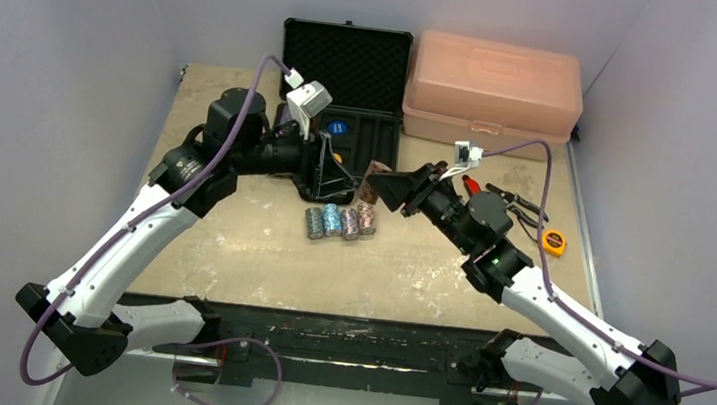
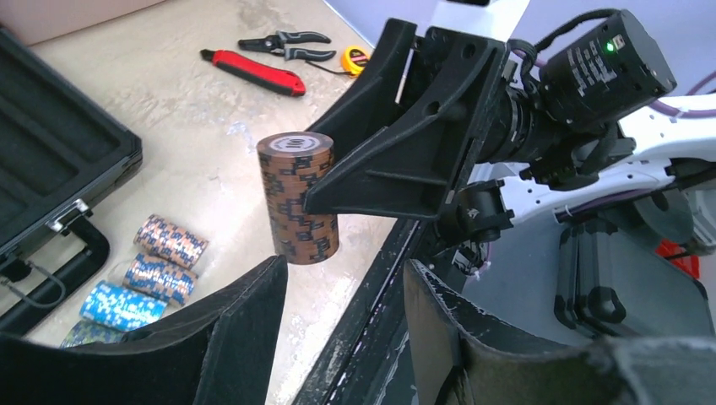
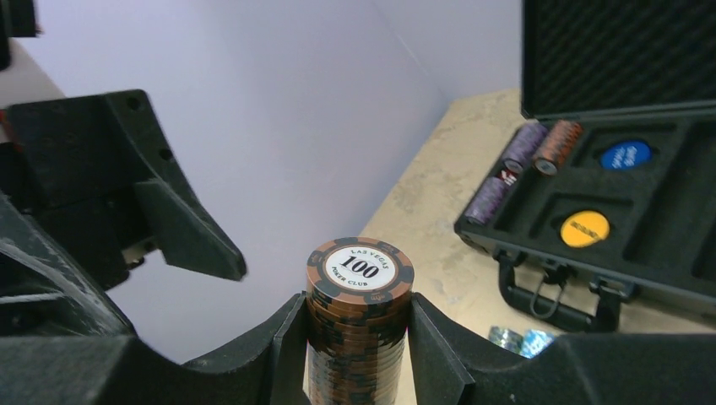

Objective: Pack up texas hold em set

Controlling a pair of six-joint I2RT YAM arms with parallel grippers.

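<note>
Brown chip stack (image 2: 297, 198) stands upright, clamped in your right gripper (image 3: 358, 316), that arm stretched high from the near right corner of the desk (image 1: 229, 249) toward its middle. Your left arm bends at the elbow and reaches across, left gripper (image 2: 342, 274) spread and empty, near the stack. Black case (image 1: 345, 60) lies open at the far edge; four loose stacks (image 1: 339, 222) lie on their sides before it.
</note>
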